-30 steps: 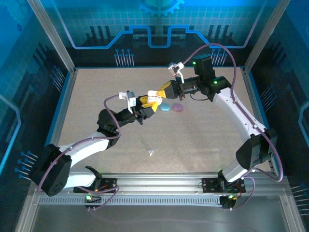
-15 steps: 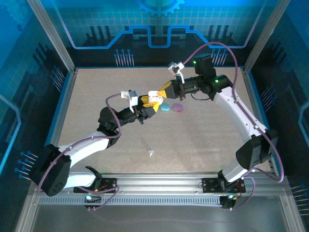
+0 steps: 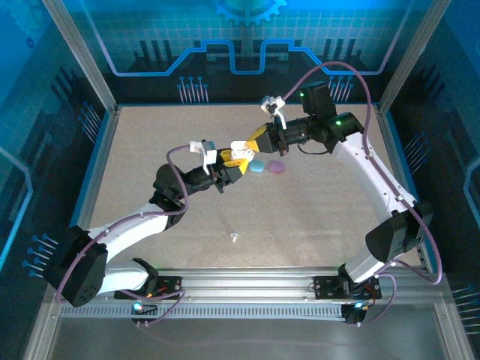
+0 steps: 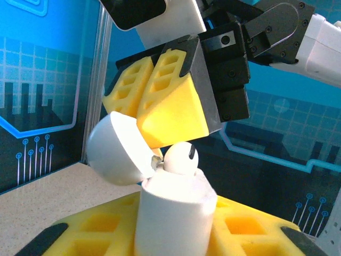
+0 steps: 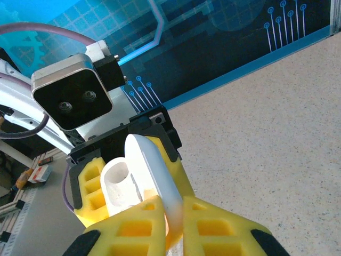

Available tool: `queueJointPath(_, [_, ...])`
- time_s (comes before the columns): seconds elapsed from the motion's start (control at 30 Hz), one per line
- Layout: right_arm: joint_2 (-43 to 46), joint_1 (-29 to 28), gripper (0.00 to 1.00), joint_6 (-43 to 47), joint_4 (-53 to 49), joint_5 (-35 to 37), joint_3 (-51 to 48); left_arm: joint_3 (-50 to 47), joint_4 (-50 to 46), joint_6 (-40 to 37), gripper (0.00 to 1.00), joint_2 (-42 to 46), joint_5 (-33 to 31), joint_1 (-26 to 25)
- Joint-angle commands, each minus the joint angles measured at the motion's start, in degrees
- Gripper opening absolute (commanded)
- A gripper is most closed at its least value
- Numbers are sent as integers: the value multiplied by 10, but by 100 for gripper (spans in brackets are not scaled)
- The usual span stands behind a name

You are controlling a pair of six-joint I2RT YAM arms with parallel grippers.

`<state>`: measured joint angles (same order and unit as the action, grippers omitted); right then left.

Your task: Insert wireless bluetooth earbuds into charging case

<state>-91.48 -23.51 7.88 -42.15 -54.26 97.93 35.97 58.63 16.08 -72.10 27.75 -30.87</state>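
My left gripper (image 4: 176,234) is shut on the body of a white charging case (image 4: 173,210), held upright with its rounded lid (image 4: 117,152) hinged open to the left. A white earbud (image 4: 180,157) with a dark slot sticks up out of the case's top. My right gripper (image 4: 154,133) is shut, and its yellow fingertips rest just above the earbud and against the lid. In the right wrist view the lid's (image 5: 152,165) edge runs down to the right gripper (image 5: 176,213), with the case body (image 5: 120,186) behind it. From above, both grippers (image 3: 238,159) (image 3: 249,148) meet mid-table.
A light blue case (image 3: 257,166) and a pink-purple case (image 3: 276,166) lie on the table just right of the grippers. A tiny white piece (image 3: 235,238) lies near the front. Metal frame posts and blue walls ring the speckled table (image 3: 150,150).
The left gripper with the case has stayed in place. The right wrist has turned a little. Both grips look unchanged.
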Motion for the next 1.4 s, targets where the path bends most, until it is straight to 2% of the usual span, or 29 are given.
queueJointPath(0.0, [-9, -15, 12, 27, -52, -14, 31, 16, -17, -13, 32, 8, 4, 0])
queueJointPath(0.17, [-19, -19, 12, 40, -79, -4, 49, 20, -39, -21, 31, 14, 4, 1])
queueJointPath(0.4, [-28, -22, 12, 53, -105, 6, 69, 24, -60, -27, 25, 21, 0, 4])
queueJointPath(0.67, [-38, -25, 16, 44, -115, 17, 90, 21, -45, -22, 20, 20, -2, 5])
queueJointPath(0.77, [-33, -17, 26, 4, -91, 24, 97, 17, -37, -20, 20, 19, -7, 6])
queueJointPath(0.83, [-23, -5, 37, -42, -62, 48, 98, 14, -31, -20, 20, 19, -13, 6])
queueJointPath(0.93, [3, 15, 41, -99, -15, 63, 90, 7, -24, -18, 20, 20, -23, 11])
queueJointPath(1.0, [27, 24, 46, -138, 21, 105, 73, 3, -23, -21, 20, 23, -34, 14])
queueJointPath(1.07, [52, 33, 49, -182, 42, 183, 52, -6, -20, -27, 20, 28, -52, 17])
queueJointPath(1.1, [64, 39, 49, -214, 46, 241, 38, -12, -15, -29, 20, 30, -63, 19])
queueJointPath(1.2, [98, 58, 47, -296, 30, 332, -27, -26, -2, -28, 20, 40, -80, 36])
queueJointPath(1.27, [117, 62, 45, -335, 15, 367, -81, -32, -2, -28, 20, 52, -83, 47])
queueJointPath(1.37, [140, 57, 42, -393, 26, 358, -185, -41, -17, -43, 20, 81, -97, 56])
